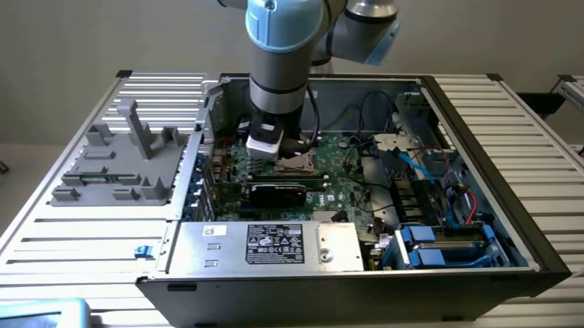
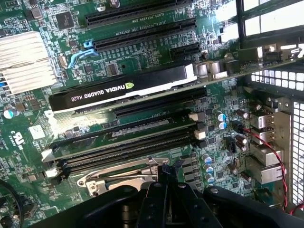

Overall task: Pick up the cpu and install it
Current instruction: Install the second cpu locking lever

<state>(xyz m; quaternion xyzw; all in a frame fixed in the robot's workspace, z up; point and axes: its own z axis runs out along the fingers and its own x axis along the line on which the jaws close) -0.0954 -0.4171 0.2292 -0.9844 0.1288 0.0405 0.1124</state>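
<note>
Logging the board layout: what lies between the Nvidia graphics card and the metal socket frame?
In the wrist view, long black slots with white end latches run between graphics card and socket frame.

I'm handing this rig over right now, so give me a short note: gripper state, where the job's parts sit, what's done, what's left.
Gripper: down inside the open computer case, over the CPU socket on the motherboard.
CPU: cannot be made out, not held, and whether seated is unclear.
Nearby: graphics card just beside the socket; power supply at the case's near edge.
Done: arm brought to the socket.
Left: confirm the chip is seated.
</note>
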